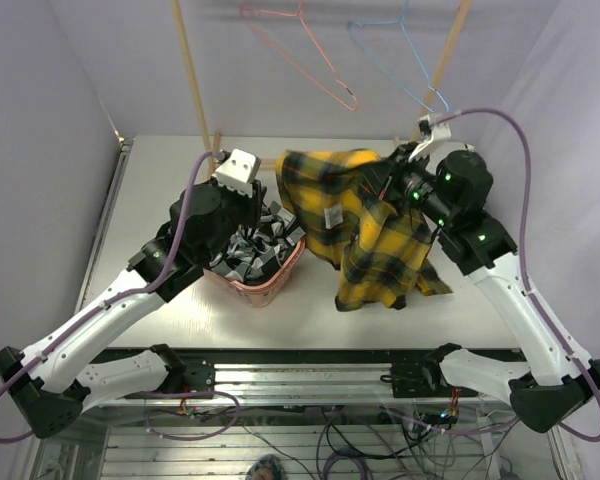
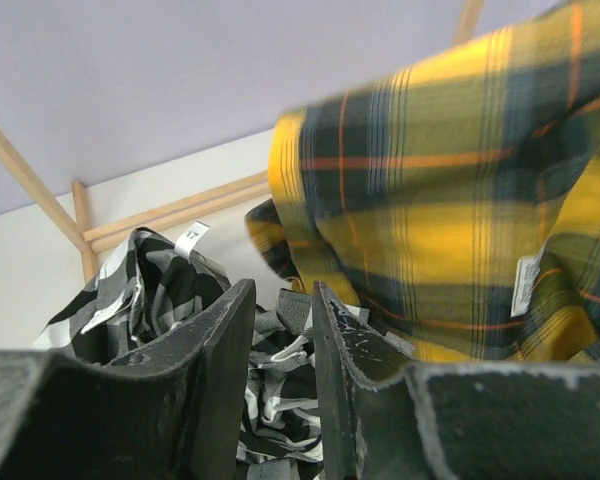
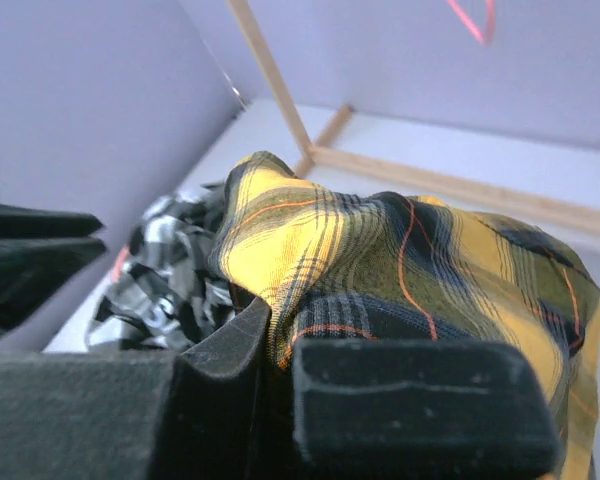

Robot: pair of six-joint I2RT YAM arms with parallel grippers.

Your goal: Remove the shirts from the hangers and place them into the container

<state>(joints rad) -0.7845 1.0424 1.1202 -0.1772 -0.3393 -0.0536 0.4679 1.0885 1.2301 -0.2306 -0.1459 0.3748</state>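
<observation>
Yellow shirt: off its hanger, bunched and hanging from the right tool over the desk's right half, just beside the basket, with its lower hem toward the near edge.
Right tool: clenched on a fold of the yellow shirt; cloth spills out between its fingers.
Check shirt: black and white, crumpled inside the basket and heaped above its rim.
Basket: pink, slotted, standing on the desk left of middle, toward the near edge.
Left tool: held nearly level over the check shirt, fingers a little apart; I cannot tell whether cloth is pinched between them.
Pink hanger: bare, up above the far edge.
Blue hanger: bare, to the right of the pink hanger.
Rack: wooden poles rising from the far edge.
</observation>
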